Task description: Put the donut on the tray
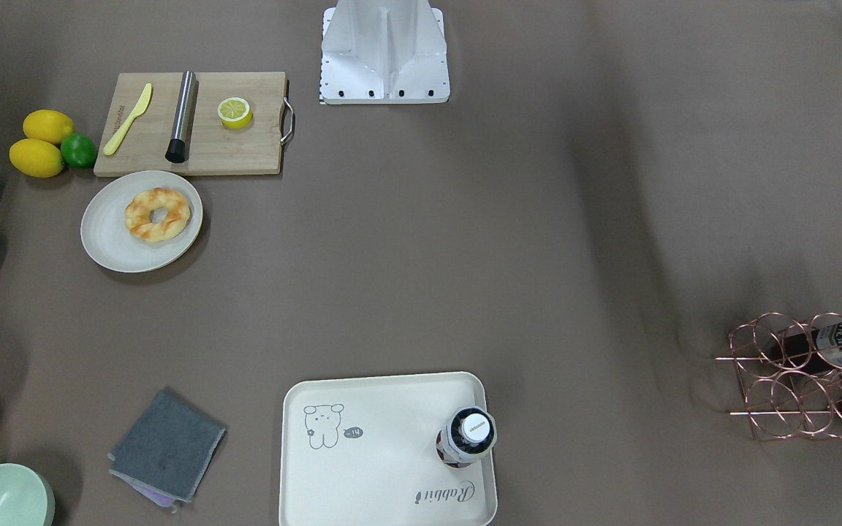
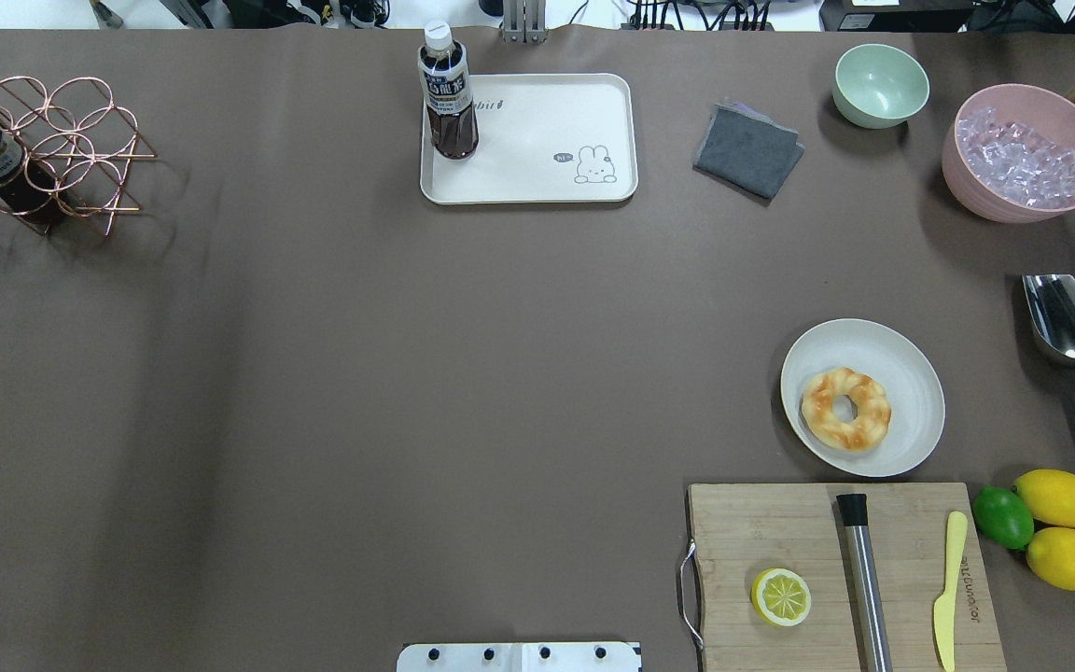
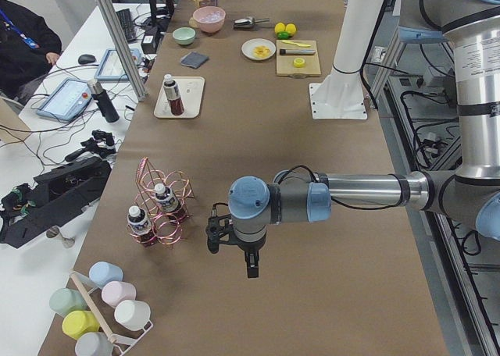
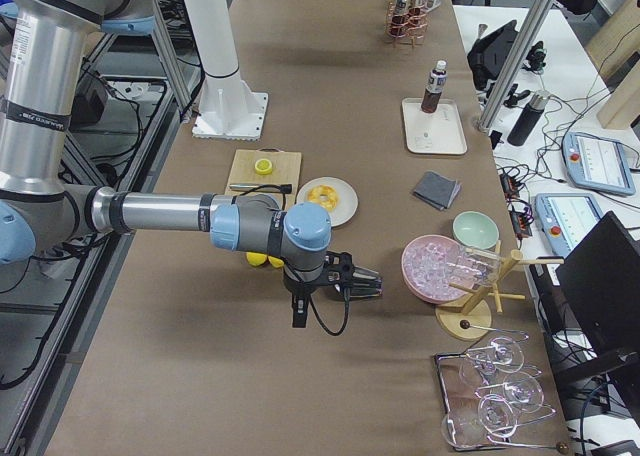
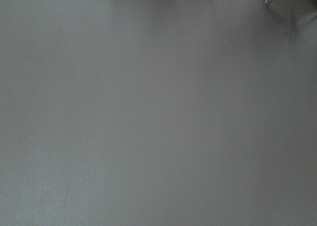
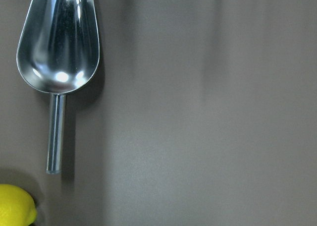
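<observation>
The golden-brown twisted donut lies on a round off-white plate on the table's right side, but on the left in the front view. The cream tray with the grey drawing sits at the far middle, but at the near middle in the front view, with a dark bottle upright in one corner. My left gripper shows only in the exterior left view, near the wire rack, far from the donut. My right gripper shows only in the exterior right view, beyond the lemons. I cannot tell whether either is open or shut.
A wooden cutting board holds a half lemon, a steel muddler and a yellow knife. Two lemons and a lime lie beside it. A metal scoop, pink ice bowl, green bowl, grey cloth and copper bottle rack stand around.
</observation>
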Motion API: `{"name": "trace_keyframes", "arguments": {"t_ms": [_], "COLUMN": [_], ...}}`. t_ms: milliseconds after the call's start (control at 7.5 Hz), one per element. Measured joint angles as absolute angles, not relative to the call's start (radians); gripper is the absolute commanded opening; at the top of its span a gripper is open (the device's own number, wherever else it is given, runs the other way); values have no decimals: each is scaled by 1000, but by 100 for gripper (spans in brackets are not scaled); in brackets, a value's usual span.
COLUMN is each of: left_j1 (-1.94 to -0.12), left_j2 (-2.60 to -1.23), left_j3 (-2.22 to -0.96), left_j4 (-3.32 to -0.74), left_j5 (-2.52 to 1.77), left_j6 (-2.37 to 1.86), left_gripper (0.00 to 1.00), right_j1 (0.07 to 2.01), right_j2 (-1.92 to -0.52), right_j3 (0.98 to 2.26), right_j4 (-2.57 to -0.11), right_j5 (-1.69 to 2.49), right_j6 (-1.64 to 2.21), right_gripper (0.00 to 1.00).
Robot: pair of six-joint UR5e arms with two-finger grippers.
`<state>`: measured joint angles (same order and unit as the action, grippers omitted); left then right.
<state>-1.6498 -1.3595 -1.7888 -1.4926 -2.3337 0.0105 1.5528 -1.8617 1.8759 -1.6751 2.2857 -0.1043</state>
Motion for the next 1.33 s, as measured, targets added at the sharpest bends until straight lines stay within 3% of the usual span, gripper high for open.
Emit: {"name": "trace_keyframes", "arguments": {"t_ms": [1333], "left_j1": [-1649], "left_j2": [-1367], "left_j3": [-1792], "left_j4": [-1493], "left_j5": [-2335], "left_j6": [8], "left_gripper": [98], "right_j1": [1554], "right_j2": [-1873], "right_j3": [1895], "right_j4": [-1675], "right_j5": [2287], "right_j6": [-110], "right_gripper": [100]}}
